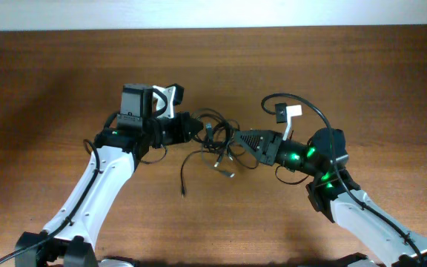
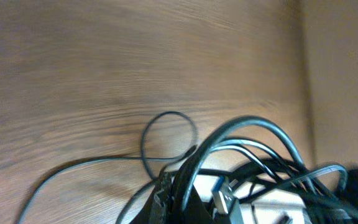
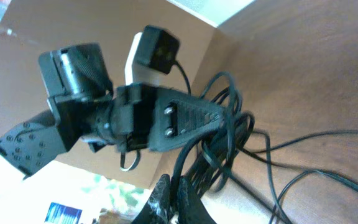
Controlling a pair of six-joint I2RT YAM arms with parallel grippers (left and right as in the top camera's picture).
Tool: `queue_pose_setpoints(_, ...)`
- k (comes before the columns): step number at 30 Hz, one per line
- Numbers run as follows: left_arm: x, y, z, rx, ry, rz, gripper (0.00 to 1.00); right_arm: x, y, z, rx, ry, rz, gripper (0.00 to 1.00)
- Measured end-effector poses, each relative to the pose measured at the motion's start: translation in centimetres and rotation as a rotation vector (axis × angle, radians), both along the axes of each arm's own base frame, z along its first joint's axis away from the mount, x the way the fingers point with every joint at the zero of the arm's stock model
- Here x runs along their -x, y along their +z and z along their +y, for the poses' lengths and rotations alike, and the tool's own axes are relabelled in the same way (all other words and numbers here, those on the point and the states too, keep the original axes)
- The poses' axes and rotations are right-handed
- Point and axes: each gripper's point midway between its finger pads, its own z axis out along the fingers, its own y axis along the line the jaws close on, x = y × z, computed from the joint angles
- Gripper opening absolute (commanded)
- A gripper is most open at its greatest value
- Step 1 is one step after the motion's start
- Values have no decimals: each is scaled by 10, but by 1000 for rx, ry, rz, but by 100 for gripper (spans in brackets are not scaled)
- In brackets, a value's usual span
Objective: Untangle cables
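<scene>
Now your left gripper and right gripper both pinch the cables, midway between the table's side edges.

My table is dark brown wood with a fine grain running along its length, evenly lit with a soft sheen, and past its far edge I see a pale off-white band, wall or floor I cannot tell.
</scene>
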Motion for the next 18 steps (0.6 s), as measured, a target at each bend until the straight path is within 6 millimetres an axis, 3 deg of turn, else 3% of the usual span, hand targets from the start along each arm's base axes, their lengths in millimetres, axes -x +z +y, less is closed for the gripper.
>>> queue_pose_setpoints(3, -21, -18, 44, -152, 293, 49, 0, 15, 1, 6, -10, 96, 7, 4)
queue_pose_setpoints(6, -40, -18, 81, -191, 531, 44, 0, 24, -3, 9, -7, 149, 29, 7)
queue_pose_setpoints(8, -52, -9, 94, -146, 584, 13, 0, 22, -24, 6, 36, 119, 138, 33)
queue_pose_setpoints(9, -54, -3, 87, -129, 516, -23, 0, 18, -32, 3, 56, 80, 169, 45)
queue_pose_setpoints(10, -53, 6, 65, -99, 355, -89, 0, 13, -38, 0, 74, 41, 185, 51)
queue_pose_setpoints(13, -26, 29, 12, 22, -73, -240, 0, -4, -44, -9, 120, -67, 144, 57)
queue_pose_setpoints(18, -1, 48, -14, 142, -301, -332, 0, -12, -46, -13, 156, -107, 93, 66)
